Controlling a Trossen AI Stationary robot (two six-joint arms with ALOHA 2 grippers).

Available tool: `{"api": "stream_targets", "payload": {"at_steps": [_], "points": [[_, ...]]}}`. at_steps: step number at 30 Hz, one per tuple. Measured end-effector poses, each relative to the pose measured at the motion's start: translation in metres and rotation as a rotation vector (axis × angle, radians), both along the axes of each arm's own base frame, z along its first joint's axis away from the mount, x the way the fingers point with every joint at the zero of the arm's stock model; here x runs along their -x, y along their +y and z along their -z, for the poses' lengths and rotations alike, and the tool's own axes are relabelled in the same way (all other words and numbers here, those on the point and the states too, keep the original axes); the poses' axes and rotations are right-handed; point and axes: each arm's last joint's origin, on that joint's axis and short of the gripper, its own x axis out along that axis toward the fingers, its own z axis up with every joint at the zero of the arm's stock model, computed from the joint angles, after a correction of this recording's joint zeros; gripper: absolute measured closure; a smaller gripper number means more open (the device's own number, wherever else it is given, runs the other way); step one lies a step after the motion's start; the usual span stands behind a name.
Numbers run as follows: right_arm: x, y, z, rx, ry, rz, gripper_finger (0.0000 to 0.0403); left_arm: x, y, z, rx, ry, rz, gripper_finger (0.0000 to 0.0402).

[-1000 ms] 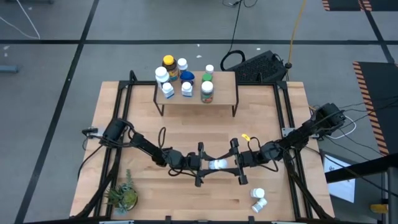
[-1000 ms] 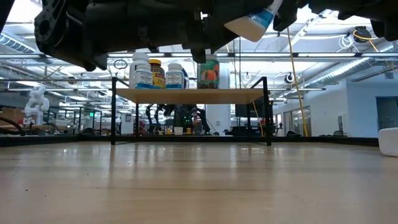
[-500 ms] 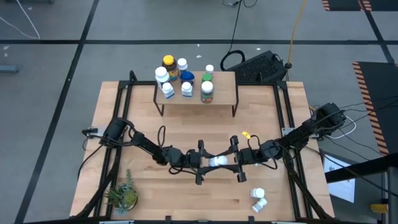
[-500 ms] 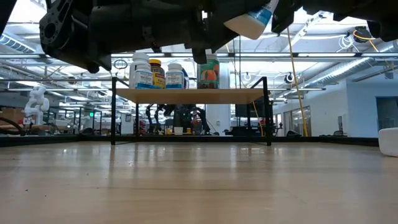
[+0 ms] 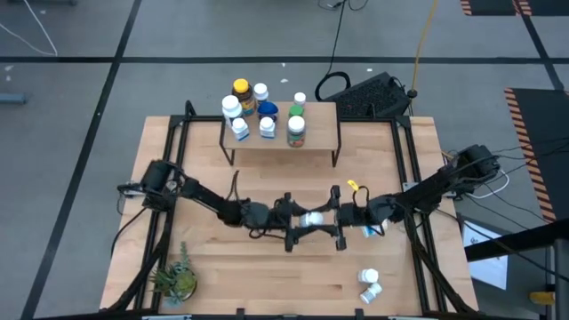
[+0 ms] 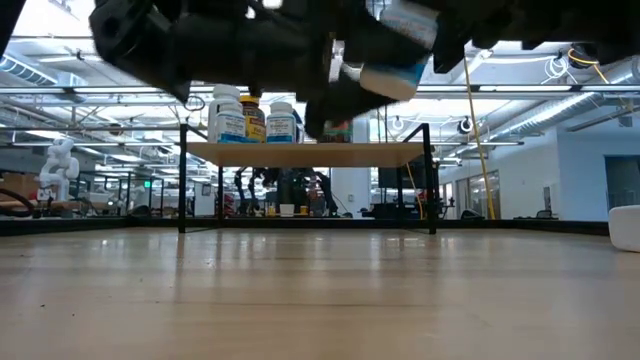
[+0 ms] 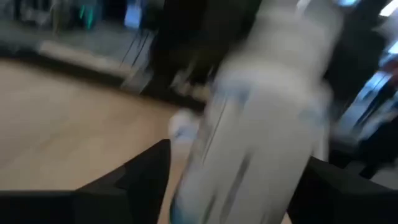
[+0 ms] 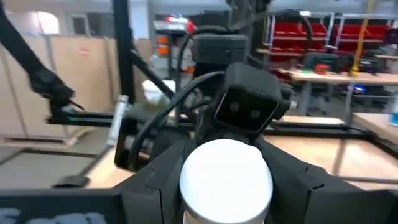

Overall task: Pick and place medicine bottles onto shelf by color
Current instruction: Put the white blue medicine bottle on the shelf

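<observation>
A white medicine bottle with a blue label (image 5: 311,219) is in the air over the middle of the table, slanting steeply in the low view (image 6: 390,68). My right gripper (image 5: 329,220) is shut on it from the table's right. My left gripper (image 5: 299,220) faces it from the left, open, with its fingers on either side of the bottle's other end (image 7: 261,112); whether they touch it, I cannot tell. The shelf (image 5: 316,116) stands at the far middle, with several bottles (image 5: 262,111) standing on its left half and just behind its far left corner. My right gripper pinches the bottle's cap end (image 8: 226,180) between its two fingers (image 8: 158,180), which come level from the table's right and lie along the bottle. The white cap faces the wrist. The bottle is lifted clear of the table, at a slant.
Two white bottles (image 5: 369,283) lie near the table's near right corner; one shows at the right edge of the low view (image 6: 625,228). A small green potted plant (image 5: 176,280) stands at the near left. Black frame rails (image 5: 169,151) run along the table's left and right sides.
Both grippers have gone a little toward the table's far edge, together with the bottle. My left arm has moved quickly and its gripper has opened wider around the bottle's end. In the low view the bottle has tipped from slanting to slanting steeply and sits lower.
</observation>
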Motion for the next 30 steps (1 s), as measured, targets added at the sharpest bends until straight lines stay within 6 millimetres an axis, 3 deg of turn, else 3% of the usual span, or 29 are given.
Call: {"api": "stream_targets", "payload": {"at_steps": [6, 11, 18, 21, 24, 30], "points": [[0.006, -0.048, -0.026, 0.066, 0.158, 0.138, 0.0239, 0.011, 0.032, -0.009, 0.044, 0.301, -0.078, 0.0089], [0.009, -0.090, -0.078, 0.126, 0.268, 0.161, 0.0239, 0.014, 0.045, 0.001, 0.122, 0.406, -0.152, 0.0078], [0.013, -0.161, -0.144, 0.355, 0.384, 0.403, 0.0239, 0.009, 0.067, 0.028, 0.064, 0.488, -0.219, 0.0078], [0.013, -0.205, -0.152, 0.332, 0.449, 0.440, 0.0239, 0.010, 0.077, 0.040, 0.062, 0.543, -0.245, 0.0078], [0.012, -0.251, -0.149, 0.257, 0.451, 0.356, 0.0239, 0.011, 0.084, 0.050, 0.064, 0.596, -0.262, 0.0078], [0.011, -0.318, -0.118, 0.208, 0.461, 0.267, 0.0239, 0.014, 0.094, 0.056, 0.062, 0.656, -0.289, 0.0078]]}}
